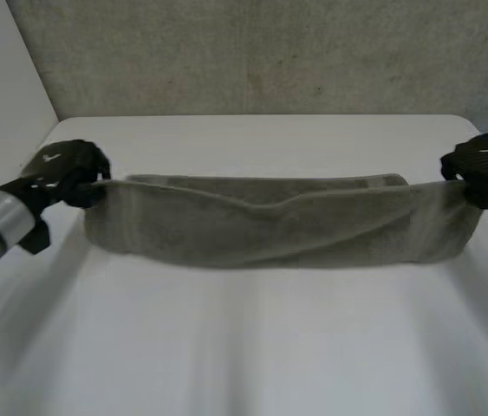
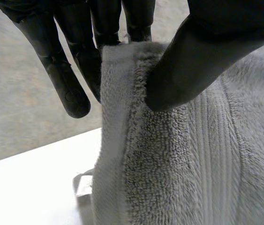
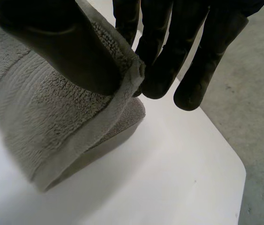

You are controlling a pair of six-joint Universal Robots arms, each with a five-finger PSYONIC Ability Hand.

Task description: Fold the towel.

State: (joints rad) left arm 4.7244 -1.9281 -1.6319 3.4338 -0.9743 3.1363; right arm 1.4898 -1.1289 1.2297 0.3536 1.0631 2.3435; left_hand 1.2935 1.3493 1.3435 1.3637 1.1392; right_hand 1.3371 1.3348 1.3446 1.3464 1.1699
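A grey towel (image 1: 278, 221) hangs stretched between my two hands above the white table (image 1: 252, 347), its lower part resting on the tabletop and its upper edge sagging in the middle. My left hand (image 1: 68, 173) pinches the towel's left end; thumb (image 2: 192, 61) and fingers (image 2: 71, 84) clamp the hemmed edge of the towel (image 2: 169, 159) between them. At the other end my right hand (image 1: 486, 166) holds the towel's right end. There the thumb (image 3: 61, 47) presses the towel (image 3: 42, 122) against the fingers (image 3: 169, 56).
Grey floor lies beyond the table's far edge. The table's rounded far right corner (image 3: 237, 168) lies below my right hand, with grey floor (image 3: 258, 108) past it. A small white label (image 2: 82, 185) hangs from the towel's hem.
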